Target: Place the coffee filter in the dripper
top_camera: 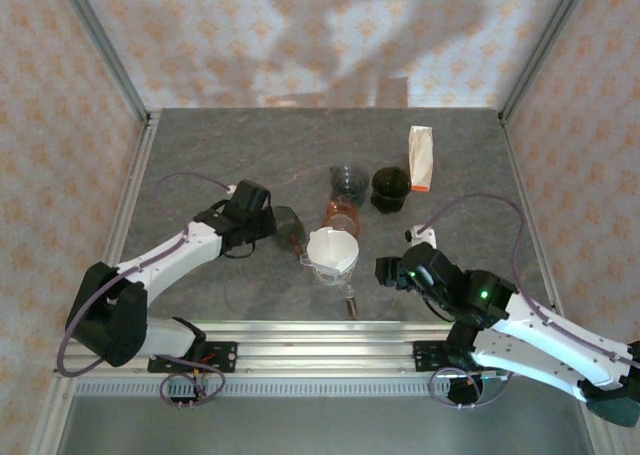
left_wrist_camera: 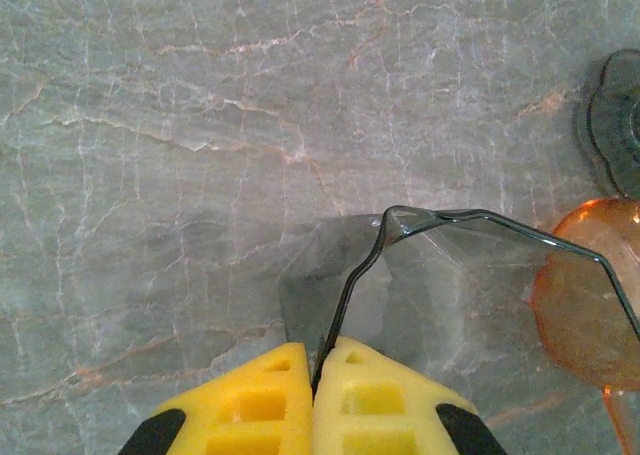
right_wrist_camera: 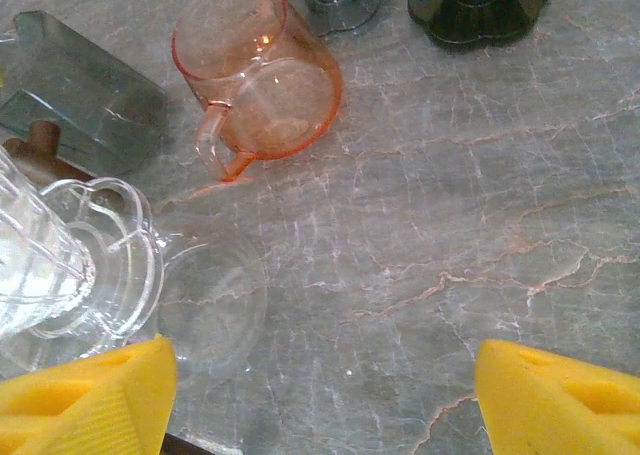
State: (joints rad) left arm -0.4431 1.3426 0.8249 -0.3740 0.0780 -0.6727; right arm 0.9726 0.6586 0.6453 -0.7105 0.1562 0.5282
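Coffee filter (top_camera: 332,245): in the top view we see it as a white cone seated in the clear dripper (top_camera: 333,263), which stands on the table (top_camera: 200,155) between the two arms, toward the near edge. The right wrist view shows that dripper (right_wrist_camera: 100,265) at its left edge, with ribbed wall and flanged foot, and something pale inside that we cannot make out clearly.

Left gripper (top_camera: 272,225): the top view places it against the smoky grey pitcher (top_camera: 288,223), left of the filter. The left wrist view supplies the detail: the gripper (left_wrist_camera: 315,360) has its yellow fingers (left_wrist_camera: 250,400) pressed together on the thin rim of that pitcher (left_wrist_camera: 450,275).

Right gripper (top_camera: 385,272): it sits just right of the clear dripper in the top view. In the right wrist view the gripper (right_wrist_camera: 325,390) has its jaws wide apart over bare table, holding nothing.

Other items: an orange mug (top_camera: 342,215), a grey dripper (top_camera: 347,182) and a dark dripper (top_camera: 390,188) cluster behind the filter. A white packet (top_camera: 421,158) stands further back in the top view.
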